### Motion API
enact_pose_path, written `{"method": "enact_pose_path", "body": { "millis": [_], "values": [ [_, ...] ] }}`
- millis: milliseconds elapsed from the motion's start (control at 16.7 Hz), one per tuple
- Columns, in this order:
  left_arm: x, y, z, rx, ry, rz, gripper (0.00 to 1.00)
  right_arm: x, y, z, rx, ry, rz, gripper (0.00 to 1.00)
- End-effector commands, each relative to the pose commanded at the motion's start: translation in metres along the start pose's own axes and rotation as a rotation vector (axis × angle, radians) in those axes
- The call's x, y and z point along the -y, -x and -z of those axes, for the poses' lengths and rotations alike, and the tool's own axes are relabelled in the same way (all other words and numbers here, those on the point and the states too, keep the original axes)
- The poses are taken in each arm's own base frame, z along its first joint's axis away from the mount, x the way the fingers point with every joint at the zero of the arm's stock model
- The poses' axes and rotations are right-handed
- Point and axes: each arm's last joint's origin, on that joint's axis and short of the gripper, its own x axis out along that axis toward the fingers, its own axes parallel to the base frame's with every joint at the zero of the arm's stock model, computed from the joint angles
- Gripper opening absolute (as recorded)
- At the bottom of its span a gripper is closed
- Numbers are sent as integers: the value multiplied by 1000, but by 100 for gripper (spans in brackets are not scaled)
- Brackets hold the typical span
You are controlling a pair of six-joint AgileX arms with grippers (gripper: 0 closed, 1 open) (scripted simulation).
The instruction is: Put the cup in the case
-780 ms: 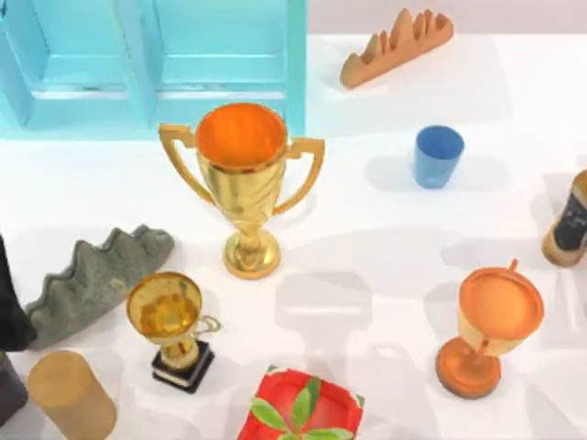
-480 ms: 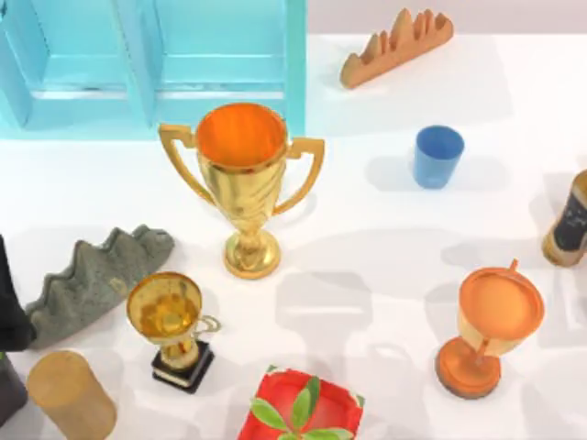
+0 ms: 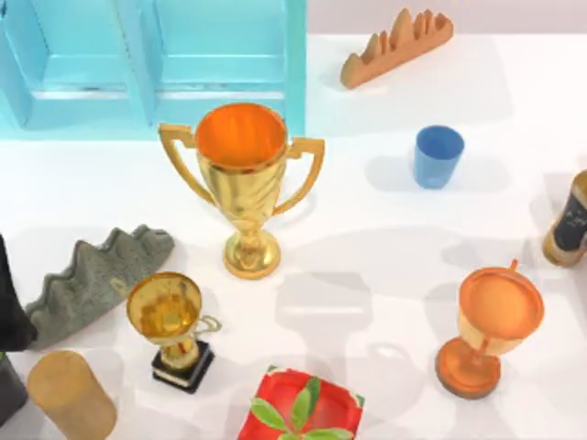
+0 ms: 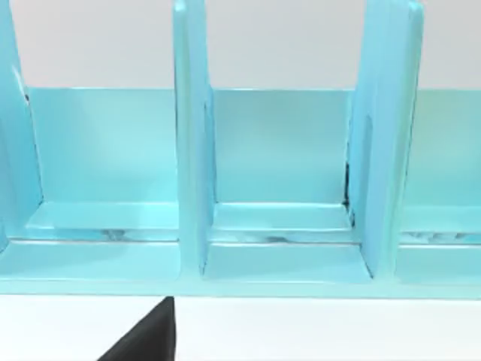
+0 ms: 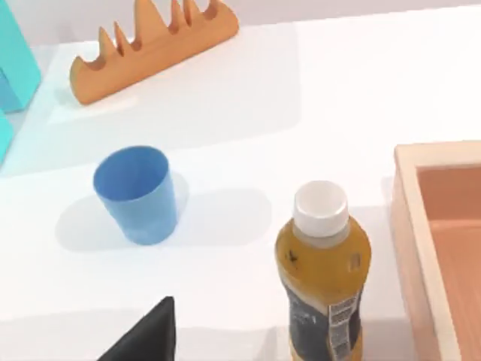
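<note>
Neither hand's state can be told from these views, and neither is near the cup [image 3: 437, 156], which stands upright and untouched on the table [image 3: 385, 247] toward its far right, mouth up. Just beyond it near the far edge lies the orange rack [image 3: 396, 46]; the bottle [image 5: 323, 267] stands at the right edge, the blue case [image 3: 156, 64] fills the far left corner. Judging by the right wrist view, the right arm is nearer the cup.
</note>
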Motion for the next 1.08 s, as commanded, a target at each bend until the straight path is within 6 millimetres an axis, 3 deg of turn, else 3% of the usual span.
{"method": "enact_pose_path", "body": {
  "millis": [300,480,600,840,1080],
  "values": [
    [0,0,0,0,0,0,100,-32,-38,-89,-270,-68,1,100],
    [0,0,0,0,0,0,100,-59,-82,-133,-415,-85,10,100],
    [0,0,0,0,0,0,100,-80,-117,-152,-506,-84,20,100],
    [0,0,0,0,0,0,100,-121,-196,-157,-679,-51,51,100],
    [0,0,0,0,0,0,100,-150,-264,-125,-835,4,94,100]
  ]
}}
